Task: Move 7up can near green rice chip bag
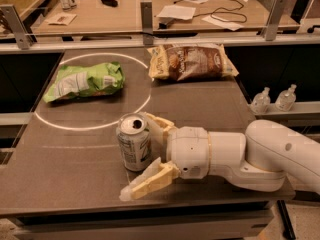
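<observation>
The 7up can (134, 142) stands upright near the table's front, just outside the white circle. My gripper (142, 156) reaches in from the right at can height. Its cream fingers are spread open, one behind the can at its right and one in front (147, 183), so the can sits partly between them, at the gripper's left. The fingers are not closed on it. The green rice chip bag (85, 81) lies flat at the back left, inside the white circle, well apart from the can.
A brown and cream chip bag (191, 61) lies at the back right of the dark table (65, 169). A white circle line (90, 126) is marked on the table. Two small clear bottles (274, 100) stand on a ledge at right. A rail and a desk lie behind.
</observation>
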`<state>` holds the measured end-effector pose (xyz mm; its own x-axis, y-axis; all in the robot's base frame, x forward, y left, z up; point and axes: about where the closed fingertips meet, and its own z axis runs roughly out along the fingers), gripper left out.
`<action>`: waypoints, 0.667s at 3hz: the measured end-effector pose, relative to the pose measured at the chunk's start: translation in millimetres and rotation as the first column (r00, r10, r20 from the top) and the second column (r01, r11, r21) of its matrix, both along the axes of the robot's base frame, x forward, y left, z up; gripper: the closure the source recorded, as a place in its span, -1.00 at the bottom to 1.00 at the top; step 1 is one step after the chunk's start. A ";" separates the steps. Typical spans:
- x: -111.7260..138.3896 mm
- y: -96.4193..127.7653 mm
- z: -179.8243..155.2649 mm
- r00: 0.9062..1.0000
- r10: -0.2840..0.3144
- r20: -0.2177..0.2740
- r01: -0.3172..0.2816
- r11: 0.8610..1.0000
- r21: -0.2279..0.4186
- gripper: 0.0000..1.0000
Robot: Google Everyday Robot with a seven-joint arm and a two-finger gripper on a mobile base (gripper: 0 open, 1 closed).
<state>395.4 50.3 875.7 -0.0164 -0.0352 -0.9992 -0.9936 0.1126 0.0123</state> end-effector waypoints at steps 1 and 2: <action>1.9 12.4 -7.6 1.000 0.027 0.011 -0.027 1.000 0.000 -0.65; 8.8 13.4 -13.0 0.999 0.045 0.029 -0.045 0.999 -0.007 -0.19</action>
